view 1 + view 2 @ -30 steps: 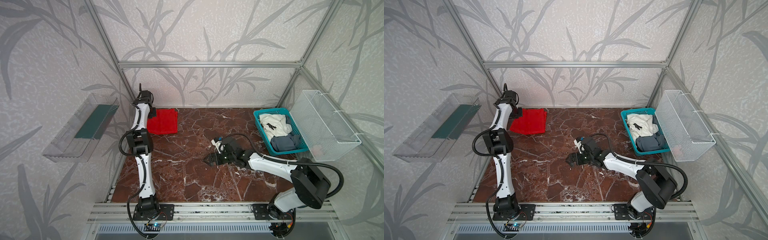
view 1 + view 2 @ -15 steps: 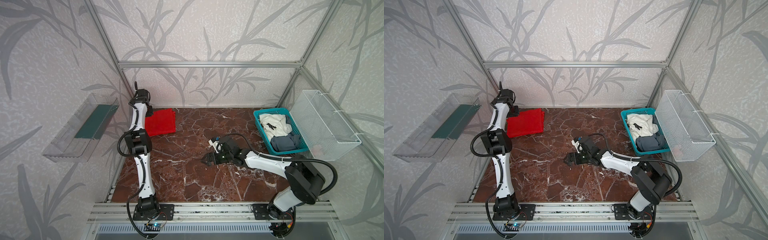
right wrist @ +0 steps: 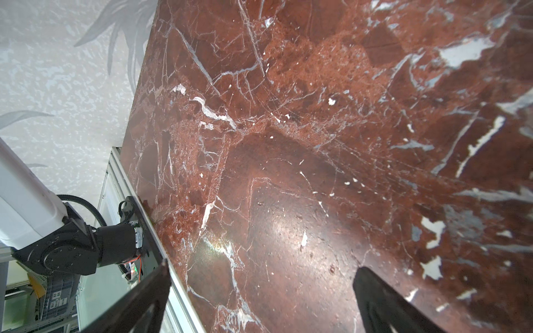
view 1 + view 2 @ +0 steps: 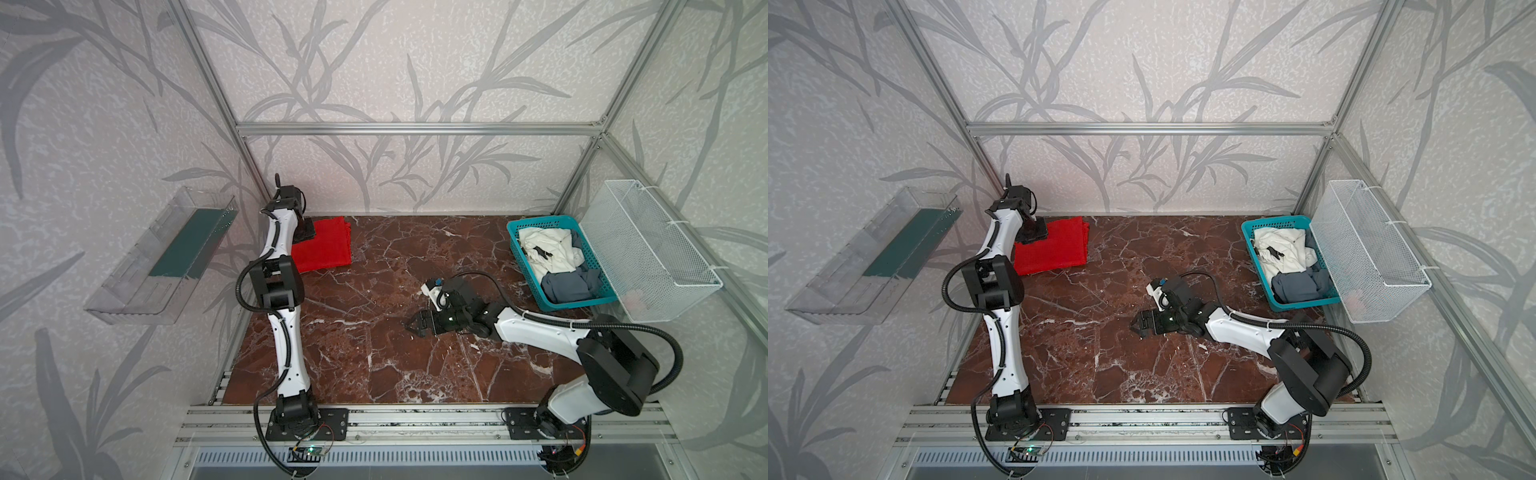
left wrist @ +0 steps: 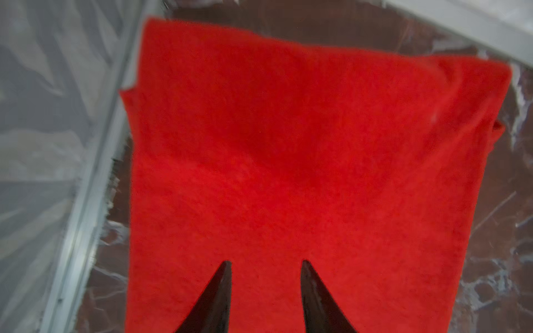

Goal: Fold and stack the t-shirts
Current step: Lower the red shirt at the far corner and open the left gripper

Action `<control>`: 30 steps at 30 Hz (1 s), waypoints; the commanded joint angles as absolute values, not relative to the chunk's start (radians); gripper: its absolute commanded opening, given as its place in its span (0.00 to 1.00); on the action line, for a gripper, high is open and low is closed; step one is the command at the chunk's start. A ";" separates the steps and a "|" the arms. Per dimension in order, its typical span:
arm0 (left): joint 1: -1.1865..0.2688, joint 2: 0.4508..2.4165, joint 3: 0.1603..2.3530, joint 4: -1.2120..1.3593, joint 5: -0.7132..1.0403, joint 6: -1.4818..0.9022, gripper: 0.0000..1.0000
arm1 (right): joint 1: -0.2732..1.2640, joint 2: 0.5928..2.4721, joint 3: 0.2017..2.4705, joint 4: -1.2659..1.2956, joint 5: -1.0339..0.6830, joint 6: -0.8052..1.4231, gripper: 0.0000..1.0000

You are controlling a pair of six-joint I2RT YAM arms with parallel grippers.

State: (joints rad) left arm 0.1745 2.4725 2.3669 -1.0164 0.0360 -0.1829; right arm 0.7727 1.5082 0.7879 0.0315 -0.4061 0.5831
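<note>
At the front rail, both arm bases are mounted side by side. Just beyond, the right arm lies low across the table [image 4: 374, 365], forearm reaching toward the middle. The right claw [image 4: 415, 325] is poised over bare marble, jaws at full spread, holding nothing. Its pose is nearly unchanged from a second earlier. Farther back, the left arm stretches up and away, wrist bent down at the far left corner. The left claw [image 5: 266, 266] is over the folded red tee [image 4: 328, 249], jaws parted by a narrow gap and gripping nothing; a second earlier it was closed. At the far right, the teal basket [image 4: 540, 221] holds the white tee [image 4: 552, 259] and the grey-blue tee [image 4: 569, 284], both crumpled.
</note>
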 commanded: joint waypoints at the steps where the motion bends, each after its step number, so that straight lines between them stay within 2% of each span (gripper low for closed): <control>1: 0.137 2.332 2.270 -0.973 0.162 -0.212 0.44 | 0.778 1.439 0.772 0.024 -0.346 0.568 0.99; 8: -0.026 2.066 1.959 -0.841 0.266 -0.263 0.60 | 0.740 1.314 0.761 -0.042 -0.311 0.517 0.99; 9: -0.059 2.016 1.897 -0.815 0.265 -0.271 0.64 | 0.726 1.293 0.760 -0.067 -0.309 0.505 0.99; 11: -0.119 1.918 1.775 -0.761 0.253 -0.282 0.80 | 0.697 1.244 0.749 -0.115 -0.293 0.481 0.99; 13: -0.178 1.787 1.616 -0.683 0.216 -0.295 0.89 | 0.659 1.172 0.725 -0.160 -0.259 0.458 0.99; 16: -0.231 1.592 1.370 -0.573 0.168 -0.315 0.96 | 0.590 1.038 0.665 -0.208 -0.164 0.434 0.99; 18: -0.244 1.457 1.215 -0.512 0.120 -0.330 0.97 | 0.536 0.923 0.619 -0.228 -0.099 0.410 0.99; 23: -0.256 1.176 0.932 -0.485 -0.124 -0.364 0.98 | 0.377 0.690 0.532 -0.280 0.022 0.295 0.99; 28: -0.258 0.940 0.725 -0.470 -0.560 -0.459 0.98 | 0.306 0.523 0.432 -0.264 0.214 0.190 0.99; 30: -0.259 0.898 0.657 -0.429 -0.675 -0.468 0.98 | 0.304 0.487 0.371 -0.212 0.293 0.185 0.99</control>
